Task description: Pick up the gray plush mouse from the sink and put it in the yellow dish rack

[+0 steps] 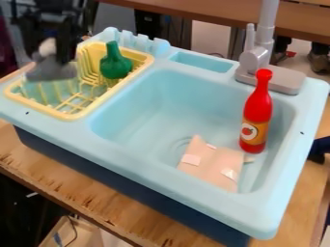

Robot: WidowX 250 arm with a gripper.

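Blurred and dark, the gripper [51, 67] hangs at the upper left over the left part of a yellow dish rack [74, 116]. A pale, rounded shape [48, 46] shows among its dark parts; what it is I cannot tell. To the gripper's right, a green bottle-shaped toy [116, 65] stands in the rack, apart from it. In the light blue sink, a red bottle [258, 116] with an orange label leans upright near the right wall. A flat, pinkish-beige piece [211, 164] with white patches lies on the basin's lower right floor.
The sink unit's light blue rim [174, 185] surrounds the basin. A grey faucet [261, 55] rises at the back right, behind the red bottle. A shallow tray recess [203, 62] lies between faucet and rack. The unit stands on a wooden table [97, 198].
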